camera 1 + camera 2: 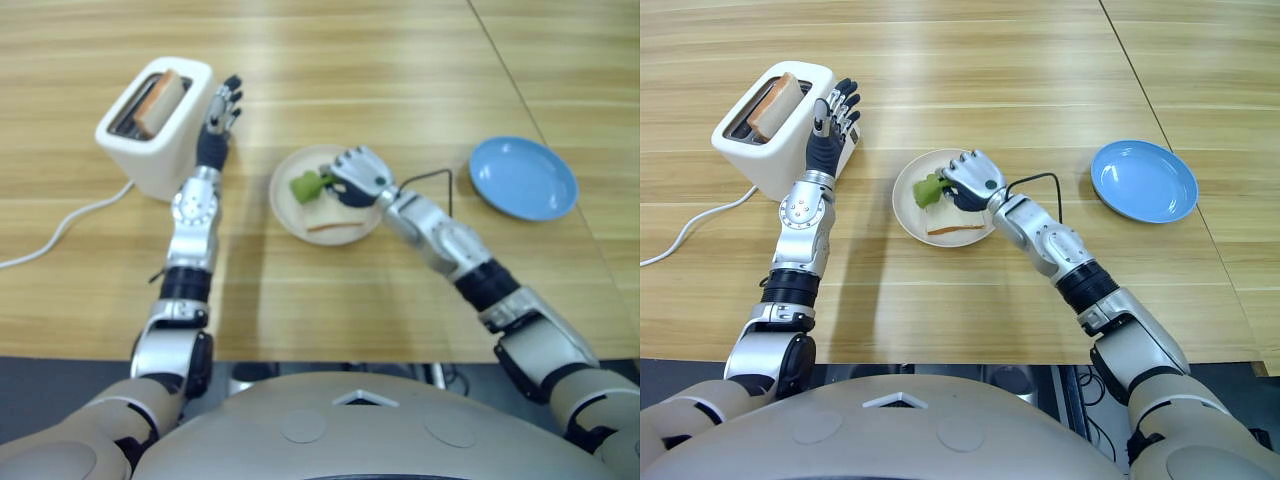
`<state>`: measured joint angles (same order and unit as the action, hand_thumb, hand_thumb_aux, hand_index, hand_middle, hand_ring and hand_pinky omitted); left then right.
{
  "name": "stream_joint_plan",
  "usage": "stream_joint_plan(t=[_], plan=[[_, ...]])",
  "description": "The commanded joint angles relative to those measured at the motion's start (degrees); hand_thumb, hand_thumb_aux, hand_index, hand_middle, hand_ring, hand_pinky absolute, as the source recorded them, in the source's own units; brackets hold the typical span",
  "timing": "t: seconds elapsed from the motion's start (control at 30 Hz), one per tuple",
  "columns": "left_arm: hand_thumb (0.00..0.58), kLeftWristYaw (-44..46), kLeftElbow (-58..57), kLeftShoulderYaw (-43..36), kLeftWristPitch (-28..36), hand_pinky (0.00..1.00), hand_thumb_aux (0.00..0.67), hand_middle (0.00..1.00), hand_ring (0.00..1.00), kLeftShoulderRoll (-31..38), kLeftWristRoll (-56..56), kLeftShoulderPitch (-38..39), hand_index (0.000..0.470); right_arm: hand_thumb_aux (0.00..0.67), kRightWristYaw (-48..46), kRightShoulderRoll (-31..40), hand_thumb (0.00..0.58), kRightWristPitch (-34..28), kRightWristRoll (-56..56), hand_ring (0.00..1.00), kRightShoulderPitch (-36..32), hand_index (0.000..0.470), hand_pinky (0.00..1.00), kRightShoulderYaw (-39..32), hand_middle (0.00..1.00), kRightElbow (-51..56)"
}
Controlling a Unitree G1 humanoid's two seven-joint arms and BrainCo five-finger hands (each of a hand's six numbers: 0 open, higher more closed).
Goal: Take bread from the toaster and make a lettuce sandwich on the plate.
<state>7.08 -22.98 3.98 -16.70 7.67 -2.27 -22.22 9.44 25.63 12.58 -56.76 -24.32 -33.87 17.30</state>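
Right hand (360, 175), centre of frame: fingers curled, pinching the lettuce (305, 184) at their tips. It hangs over the plate (283, 208), with the leaf just above the plate's left half.

Bread (335, 223): one slice lies flat on the plate, under and in front of the hand. Pale crumb, squarish, thin crust line.

Left hand (222, 110), upper left: fingers straight and spread, holding nothing, upright just beside the toaster (150, 140). I cannot tell whether it touches the wall.

Toaster: white, boxy, rounded corners, smooth shell, white cord (60, 228) trailing to the left edge. The second slice (160, 100) stands in the slot, its pale face showing.

Blue dish (523, 177), right of frame: glossy, round, shallow (no part in this step, as far as I judge).

Table (400, 60): light wood grain, matte.

Step in hand, by my reading: laying lettuce on the bottom slice.

Next move calls for:
- lowering the leaf onto the bread and letting go; the leaf is soft and crumpled and may cling to the fingers
- lifting the second slice from the slot to cap the sandwich
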Motion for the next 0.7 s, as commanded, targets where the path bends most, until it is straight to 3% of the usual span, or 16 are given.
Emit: stream_joint_plan(t=[0.03,0.3,0.33,0.37,0.4,0.43,0.7], plan=[[0.0,-0.2,-1.1,-0.5,0.1,0.0,0.0,0.0,0.0,0.0,0.9,0.3,0.0,0.67,-0.3,2.0,0.58,0.6,-0.5,1.0,2.1,0.46,1.0,0.6,1.0,-1.8],[0.0,-0.6,-1.6,-0.6,0.0,0.0,0.0,0.0,0.0,0.0,1.5,0.4,0.0,0.67,-2.4,5.0,0.58,-0.6,-0.1,1.0,4.1,0.46,1.0,3.6,1.0,-8.6],[0.0,-0.6,-1.6,-0.7,-0.1,0.0,0.0,0.0,0.0,0.0,1.6,0.4,0.0,0.573,-2.4,5.1,0.568,-0.9,-0.5,0.82,4.2,0.393,0.82,4.0,0.82,-9.3],[0.0,-0.6,-1.7,-0.7,-0.1,0.0,0.0,0.0,0.0,0.0,1.7,0.4,0.0,0.384,-2.5,5.1,0.474,-1.2,-0.7,0.0,4.2,0.263,0.0,4.2,0.0,-9.8],[0.0,-0.6,-1.8,-0.7,-0.1,0.0,0.0,0.0,0.0,0.1,1.7,0.4,0.0,0.384,-2.6,5.1,0.474,-1.6,-0.8,0.0,4.2,0.263,0.0,4.4,0.0,-10.2],[0.0,-0.6,-1.8,-0.8,-0.1,0.0,0.0,0.0,0.0,0.2,1.8,0.4,0.0,0.0,-2.8,5.1,0.0,-2.0,-1.0,0.0,4.2,0.0,0.0,4.5,0.0,-10.4],[0.0,-0.7,-0.7,-0.8,0.0,0.0,0.0,0.0,0.0,0.8,2.8,0.5,0.0,0.0,-10.9,6.1,0.0,-5.0,0.2,0.0,6.1,0.0,0.0,5.3,0.0,-9.3]])
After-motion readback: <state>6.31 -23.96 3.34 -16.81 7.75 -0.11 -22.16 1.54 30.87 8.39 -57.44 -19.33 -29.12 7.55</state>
